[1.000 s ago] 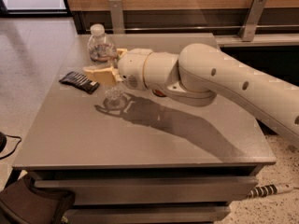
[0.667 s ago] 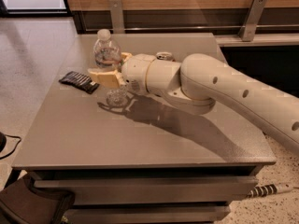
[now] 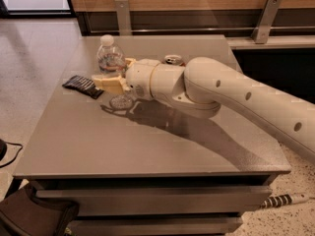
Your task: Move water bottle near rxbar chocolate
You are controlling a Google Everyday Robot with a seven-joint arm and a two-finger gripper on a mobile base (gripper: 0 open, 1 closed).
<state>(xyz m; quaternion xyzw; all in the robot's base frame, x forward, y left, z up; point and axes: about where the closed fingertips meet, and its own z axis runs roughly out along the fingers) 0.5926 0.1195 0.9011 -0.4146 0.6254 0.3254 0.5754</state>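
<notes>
The water bottle (image 3: 110,58) is clear with a white cap and stands upright on the grey table (image 3: 147,146), its base just right of the rxbar chocolate (image 3: 82,86). The rxbar is a flat dark bar lying near the table's left edge. My gripper (image 3: 117,73) reaches in from the right and is shut on the bottle's middle, with one tan finger (image 3: 109,84) in front of it and the other behind it. The bottle's lower body is partly hidden by the finger.
A soda can (image 3: 173,59) stands behind my white arm (image 3: 221,95), mostly hidden by it. A wooden wall with metal brackets runs behind the table. A dark bag (image 3: 29,215) lies on the floor at the front left.
My gripper and the bottle have shifted a little to the right and towards the front. The rxbar has not moved.
</notes>
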